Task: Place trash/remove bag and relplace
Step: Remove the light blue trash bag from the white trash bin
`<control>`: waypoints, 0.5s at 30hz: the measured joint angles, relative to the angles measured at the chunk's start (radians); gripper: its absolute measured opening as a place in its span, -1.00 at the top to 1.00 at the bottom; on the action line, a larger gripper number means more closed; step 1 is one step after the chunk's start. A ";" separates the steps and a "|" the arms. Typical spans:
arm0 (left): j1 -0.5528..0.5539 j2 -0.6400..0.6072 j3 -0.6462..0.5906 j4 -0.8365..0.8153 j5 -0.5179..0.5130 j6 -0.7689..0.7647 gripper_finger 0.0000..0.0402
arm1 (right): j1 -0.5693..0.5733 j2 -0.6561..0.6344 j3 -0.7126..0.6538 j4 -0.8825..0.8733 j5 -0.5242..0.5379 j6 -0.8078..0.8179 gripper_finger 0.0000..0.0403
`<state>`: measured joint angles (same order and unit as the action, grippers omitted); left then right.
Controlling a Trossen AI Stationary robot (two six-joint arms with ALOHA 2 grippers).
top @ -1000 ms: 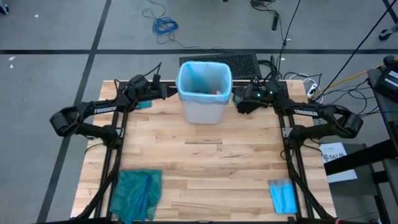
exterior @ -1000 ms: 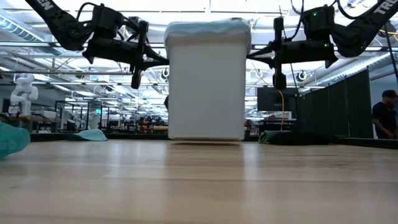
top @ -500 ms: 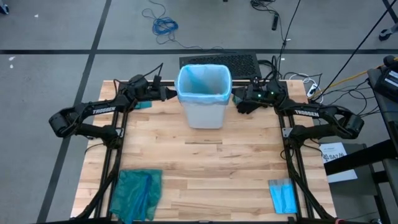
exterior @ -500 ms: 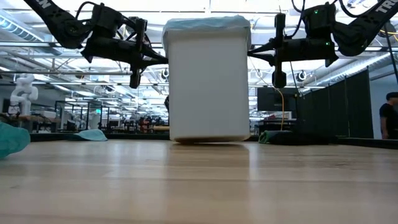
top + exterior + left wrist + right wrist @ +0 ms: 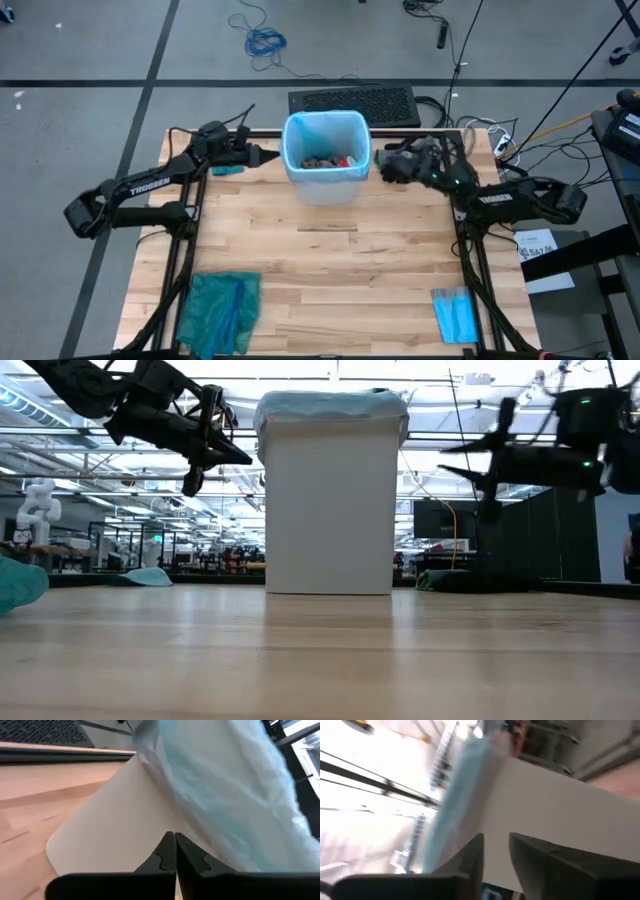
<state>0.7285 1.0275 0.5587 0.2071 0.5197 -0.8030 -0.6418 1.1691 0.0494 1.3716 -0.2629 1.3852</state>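
The bin (image 5: 325, 180) sits on the worktop (image 5: 330, 260), upper centre, trash (image 5: 330, 160) inside the bag (image 5: 300, 135). Both arms have let go: left tool (image 5: 262, 155) closed and empty, right tool (image 5: 384, 168) slightly parted.

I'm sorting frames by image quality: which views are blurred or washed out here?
Right wrist view: smeared throughout, bright ceiling lights washed out beside the bin. Low view: the right hand is streaked with blur, the bin sharp. Left wrist view: bin wall and bag soft, very close. High view: evenly lit, crisp except for the blurred right arm.
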 joint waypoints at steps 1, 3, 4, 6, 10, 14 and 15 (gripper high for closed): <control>0.000 0.000 0.000 0.003 0.000 -0.001 0.95 | 0.004 -0.001 -0.011 0.035 0.014 0.005 0.50; 0.000 0.001 -0.001 0.004 -0.001 -0.020 0.87 | 0.016 -0.001 -0.011 0.041 0.030 0.003 0.38; 0.000 0.005 -0.001 0.011 0.000 -0.027 0.82 | 0.022 0.000 0.003 0.026 0.031 -0.006 0.33; 0.000 0.012 -0.001 0.030 -0.001 -0.051 0.70 | 0.033 0.002 0.051 -0.009 0.028 -0.032 0.25; 0.000 0.012 -0.002 0.065 0.001 -0.073 0.45 | 0.052 0.029 0.145 -0.091 0.021 -0.083 0.18; 0.000 0.013 -0.002 0.092 0.002 -0.078 0.27 | 0.053 0.054 0.213 -0.154 -0.007 -0.106 0.21; 0.000 0.013 -0.002 0.098 0.001 -0.078 0.24 | 0.053 0.061 0.223 -0.173 -0.016 -0.108 0.22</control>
<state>0.7280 1.0401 0.5571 0.3050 0.5209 -0.8806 -0.5888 1.2303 0.2720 1.1991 -0.2792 1.2774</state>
